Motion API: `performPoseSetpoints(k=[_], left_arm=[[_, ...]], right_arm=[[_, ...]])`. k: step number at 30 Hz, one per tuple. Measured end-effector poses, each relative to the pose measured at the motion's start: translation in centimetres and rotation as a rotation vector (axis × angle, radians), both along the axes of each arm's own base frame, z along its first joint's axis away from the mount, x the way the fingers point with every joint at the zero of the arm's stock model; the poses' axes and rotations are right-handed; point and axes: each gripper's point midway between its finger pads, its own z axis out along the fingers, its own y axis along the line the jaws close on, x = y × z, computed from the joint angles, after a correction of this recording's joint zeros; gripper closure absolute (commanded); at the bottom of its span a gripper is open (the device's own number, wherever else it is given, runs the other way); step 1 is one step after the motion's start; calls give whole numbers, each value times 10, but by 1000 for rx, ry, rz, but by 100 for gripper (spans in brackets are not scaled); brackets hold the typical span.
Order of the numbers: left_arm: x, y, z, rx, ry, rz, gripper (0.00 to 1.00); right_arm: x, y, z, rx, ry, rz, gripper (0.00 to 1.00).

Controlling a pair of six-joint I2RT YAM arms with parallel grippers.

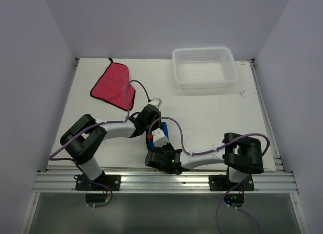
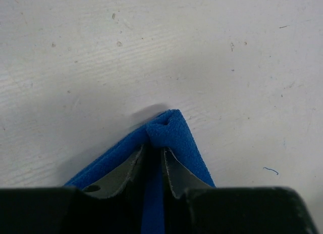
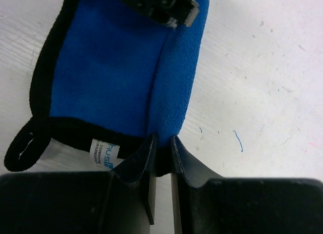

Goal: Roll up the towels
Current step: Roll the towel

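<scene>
White table (image 1: 217, 118) holds the pink towel (image 1: 113, 85) flat at the far left, and the blue towel (image 3: 111, 77) lies close before the arms, one side folded over. Left gripper (image 2: 154, 155) and right gripper (image 3: 161, 145) are each clamped on this fold, at opposite ends. To roll well, both should turn together and keep the fold tight and straight; from above the towel is mostly hidden, so perhaps the roll only begins.

Table (image 1: 212, 112): white, flat, scuffed w/ small marks. On it, 3 items:
- pink-red towel (image 1: 114, 86), far left, spread out, dk edging
- white mesh basket (image 1: 175, 67), far right, upright
- blue towel (image 3: 111, 77), nr front centre, partly folded, black edging, hang loop (image 3: 20, 148) & label (image 3: 103, 152) at one end
</scene>
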Motion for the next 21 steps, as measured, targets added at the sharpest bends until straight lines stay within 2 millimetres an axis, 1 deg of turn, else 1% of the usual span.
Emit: performPoseSetpoints(k=[5, 14, 21], left_arm=[[4, 0, 0, -15, -6, -9, 79], [3, 2, 0, -52, -32, -12, 80], [3, 11, -1, -62, -41, 4, 80]], right_arm=[[1, 6, 2, -93, -47, 24, 100], [-2, 20, -8, -294, -114, 56, 100], [-3, 29, -9, -345, -129, 65, 100]])
